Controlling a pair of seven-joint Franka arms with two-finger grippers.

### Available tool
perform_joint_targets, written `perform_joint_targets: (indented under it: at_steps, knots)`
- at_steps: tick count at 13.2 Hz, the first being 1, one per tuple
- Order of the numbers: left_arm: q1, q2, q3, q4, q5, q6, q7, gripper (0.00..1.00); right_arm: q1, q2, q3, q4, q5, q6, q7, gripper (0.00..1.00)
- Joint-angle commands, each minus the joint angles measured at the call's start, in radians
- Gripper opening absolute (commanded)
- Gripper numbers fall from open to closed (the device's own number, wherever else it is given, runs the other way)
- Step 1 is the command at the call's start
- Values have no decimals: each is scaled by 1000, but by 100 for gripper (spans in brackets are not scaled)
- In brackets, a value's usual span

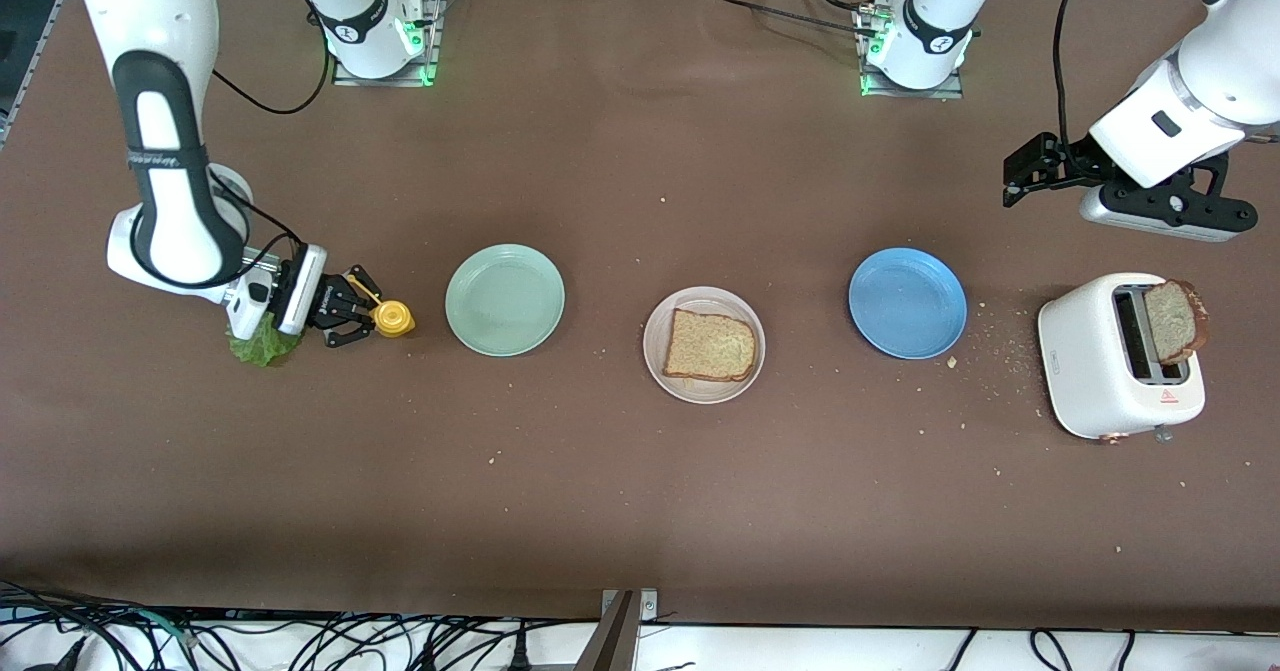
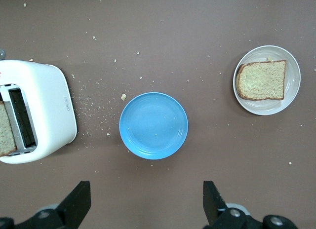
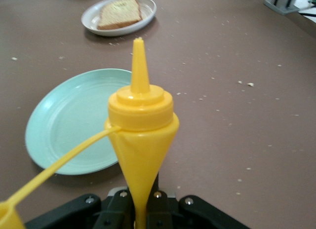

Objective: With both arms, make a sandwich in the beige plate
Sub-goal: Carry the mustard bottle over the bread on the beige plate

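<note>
The beige plate (image 1: 652, 346) (image 2: 294, 91) (image 3: 89, 17) sits mid-table with one brown bread slice (image 1: 708, 346) (image 2: 262, 80) (image 3: 118, 13) on it. A second slice (image 1: 1172, 321) (image 2: 6, 130) stands in the white toaster (image 1: 1085, 361) (image 2: 49, 105) at the left arm's end. A green lettuce leaf (image 1: 262, 348) lies on the table, partly hidden under the right wrist. My right gripper (image 1: 350, 316) (image 3: 141, 204) is shut on a yellow squeeze bottle (image 1: 392, 318) (image 3: 142, 120), whose nozzle points up. My left gripper (image 1: 1020, 173) (image 2: 146, 204) hangs open and empty over bare table by the toaster.
A mint-green plate (image 1: 504, 299) (image 3: 69, 125) lies between the yellow bottle and the beige plate. A blue plate (image 1: 907, 302) (image 2: 153, 125) lies between the beige plate and the toaster. Both hold nothing. Crumbs are scattered around the toaster.
</note>
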Motion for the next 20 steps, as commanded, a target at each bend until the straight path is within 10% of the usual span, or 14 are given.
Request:
perform_joint_targets:
  at_steps: [1,4,14,20]
  knots:
    - [-9,14,7,29,-13,-15,-1,100,105,-59,-21,15,-117,114,186,0]
    - [-9,14,7,29,-13,-15,-1,100,209,-71,-21,72,-286,246,416,0]
    - [-9,14,7,29,-13,-15,-1,100,553,27,-11,301,-1235,294,1551,0]
    - [-9,14,7,29,-13,-17,-1,100,719,232,-25,494,-1501,161,1681,0]
